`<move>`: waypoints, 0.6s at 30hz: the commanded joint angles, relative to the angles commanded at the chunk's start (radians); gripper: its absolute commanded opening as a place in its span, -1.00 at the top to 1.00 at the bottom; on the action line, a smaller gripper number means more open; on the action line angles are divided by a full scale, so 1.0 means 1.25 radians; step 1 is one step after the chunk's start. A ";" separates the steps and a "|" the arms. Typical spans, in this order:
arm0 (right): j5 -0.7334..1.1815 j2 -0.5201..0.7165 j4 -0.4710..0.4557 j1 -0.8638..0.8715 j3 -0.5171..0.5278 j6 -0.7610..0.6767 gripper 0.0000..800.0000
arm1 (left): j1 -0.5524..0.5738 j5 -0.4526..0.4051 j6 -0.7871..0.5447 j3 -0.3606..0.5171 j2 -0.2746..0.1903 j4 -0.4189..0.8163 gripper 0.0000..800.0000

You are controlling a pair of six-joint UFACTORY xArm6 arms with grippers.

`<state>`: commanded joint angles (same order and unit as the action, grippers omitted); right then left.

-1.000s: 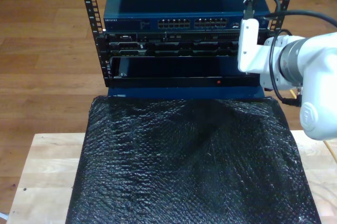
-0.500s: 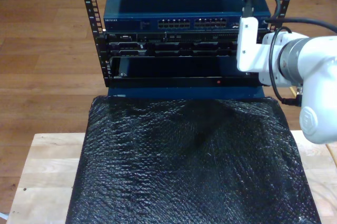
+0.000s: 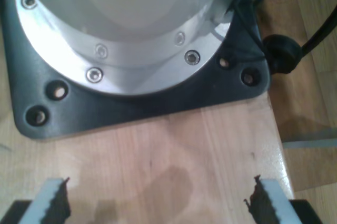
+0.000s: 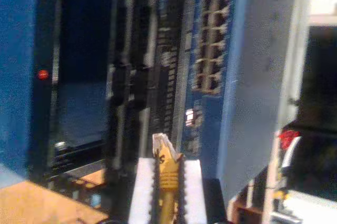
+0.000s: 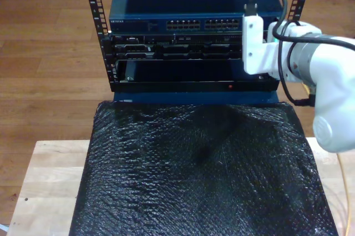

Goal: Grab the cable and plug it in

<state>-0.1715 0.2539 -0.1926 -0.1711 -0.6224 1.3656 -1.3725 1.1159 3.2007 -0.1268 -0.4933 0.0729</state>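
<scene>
In front of the rack [image 5: 188,53], room lies open above the black mat [image 5: 199,175]; a white arm [image 5: 310,75] crowds the rack's front at the exterior view's right.

My wooden table [image 5: 50,186] carries a black textured mat [image 5: 199,169] across its middle; at twelve o'clock beyond it, the rack [image 5: 188,53] stands on the wooden floor [image 5: 50,53].

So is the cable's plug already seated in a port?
No: my second hand holds the cable with its clear plug short of the blue switch.
</scene>
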 joint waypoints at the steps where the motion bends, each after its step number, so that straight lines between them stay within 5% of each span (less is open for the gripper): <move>1: 0.000 0.000 0.000 0.000 0.002 0.000 1.00 | 0.000 0.000 0.000 0.000 0.000 0.000 -1.00; 18: -0.360 -0.061 0.005 0.031 0.104 0.000 1.00 | 0.000 0.000 0.000 0.000 0.000 0.000 -1.00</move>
<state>-0.6210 0.1772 -0.1864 -0.1327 -0.4920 1.3656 -1.3725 1.1159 3.2007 -0.1268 -0.4933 0.0729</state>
